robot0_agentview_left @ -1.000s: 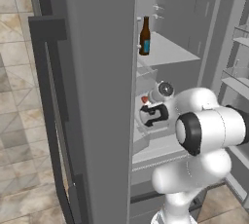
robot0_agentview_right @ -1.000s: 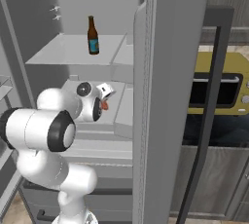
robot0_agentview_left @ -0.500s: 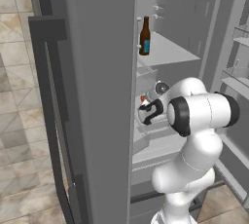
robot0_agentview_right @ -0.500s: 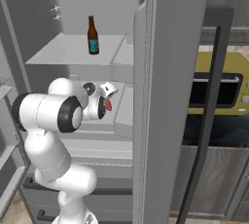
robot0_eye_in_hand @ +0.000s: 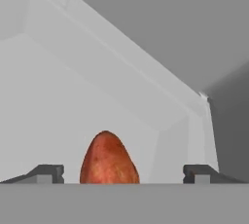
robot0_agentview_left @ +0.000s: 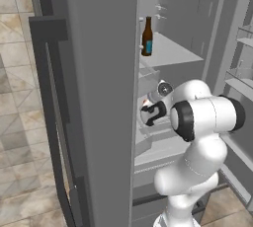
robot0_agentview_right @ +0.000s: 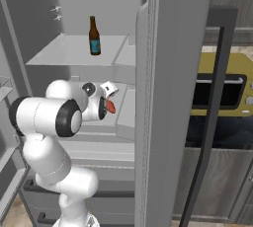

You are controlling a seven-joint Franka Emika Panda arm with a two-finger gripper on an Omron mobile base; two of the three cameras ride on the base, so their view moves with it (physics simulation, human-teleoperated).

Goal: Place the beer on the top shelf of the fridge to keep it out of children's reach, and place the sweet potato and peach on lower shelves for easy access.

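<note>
The beer (robot0_agentview_left: 147,37) (robot0_agentview_right: 94,36) stands upright on the top shelf (robot0_agentview_left: 170,53) (robot0_agentview_right: 64,53) of the fridge. My gripper (robot0_agentview_left: 147,111) (robot0_agentview_right: 109,103) (robot0_eye_in_hand: 123,173) reaches in one level below, over a lower shelf (robot0_agentview_right: 126,112) (robot0_eye_in_hand: 73,96). It is open. The orange-red sweet potato (robot0_eye_in_hand: 108,159) (robot0_agentview_right: 111,106) lies between the two fingertips (robot0_eye_in_hand: 48,173), with a gap on each side. Whether the tuber rests on the shelf I cannot tell. The peach is out of view.
The open fridge door (robot0_agentview_left: 89,97) with its long dark bar handle (robot0_agentview_left: 54,122) stands left of the arm. Narrow door racks (robot0_agentview_left: 242,78) line the right side. A yellow oven (robot0_agentview_right: 222,88) sits beyond the fridge wall (robot0_agentview_right: 168,97).
The arm's elbow has swung round and the hand has stayed in about the same spot over the lower shelf, sweet potato still at the fingers. The beer has not moved.
</note>
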